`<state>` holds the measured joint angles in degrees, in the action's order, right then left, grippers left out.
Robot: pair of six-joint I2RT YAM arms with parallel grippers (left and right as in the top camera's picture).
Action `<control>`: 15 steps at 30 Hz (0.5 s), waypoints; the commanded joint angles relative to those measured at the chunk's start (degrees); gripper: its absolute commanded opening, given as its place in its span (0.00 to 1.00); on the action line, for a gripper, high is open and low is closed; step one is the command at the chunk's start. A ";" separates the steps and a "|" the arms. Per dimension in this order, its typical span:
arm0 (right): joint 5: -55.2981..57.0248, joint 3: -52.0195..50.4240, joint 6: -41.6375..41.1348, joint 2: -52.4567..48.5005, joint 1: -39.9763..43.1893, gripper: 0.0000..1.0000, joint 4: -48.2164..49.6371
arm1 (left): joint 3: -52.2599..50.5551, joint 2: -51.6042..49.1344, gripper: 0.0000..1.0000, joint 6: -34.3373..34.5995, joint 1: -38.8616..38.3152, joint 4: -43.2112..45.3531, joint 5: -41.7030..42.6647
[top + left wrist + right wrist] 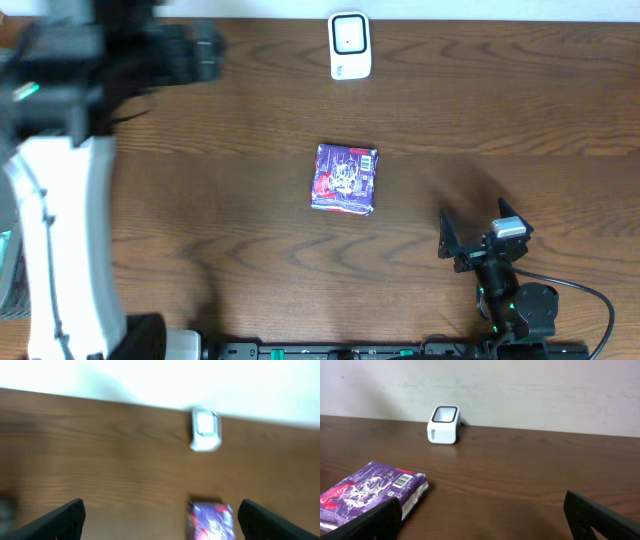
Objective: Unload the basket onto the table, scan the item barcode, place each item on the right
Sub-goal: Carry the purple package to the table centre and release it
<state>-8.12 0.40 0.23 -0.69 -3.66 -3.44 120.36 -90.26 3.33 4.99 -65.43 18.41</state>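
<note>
By the near edge, toward the right corner, the right claw (473, 216) stands with its fingers apart and empty. At the middle of the counter (220, 190) lies the purple packet (344, 178), flat, with its barcode label (402, 480) facing up and no claw touching it. Over the far left corner the left claw (161, 508) hangs wide apart, also empty. The white scanner (349, 45) sits at the far edge, well apart from the packet. Judging by this, the scan looks undone: grasping, carrying and presenting the barcode remain.
</note>
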 commanded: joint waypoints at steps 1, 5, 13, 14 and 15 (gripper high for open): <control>-0.33 -0.09 -0.37 0.26 0.31 0.99 -0.20 | -0.15 0.59 0.96 4.87 10.21 0.15 -5.77; -0.33 -0.11 -0.37 0.26 0.31 0.99 -0.22 | -0.57 0.37 0.97 14.23 23.65 -0.79 -13.55; -0.33 -0.09 -0.37 0.26 0.31 0.99 -0.22 | -2.91 -4.46 0.96 27.21 42.77 -1.60 -16.33; -0.33 -0.09 -0.37 0.26 0.31 0.99 -0.22 | -2.91 -6.43 0.96 27.10 44.89 -1.57 -16.37; -0.33 -0.09 -0.39 0.26 0.31 0.99 -0.22 | -2.91 -7.93 0.97 26.73 46.01 -1.64 -16.33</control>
<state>-8.14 0.40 0.23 -0.69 -3.66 -3.46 117.86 -93.95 25.85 47.33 -66.87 3.64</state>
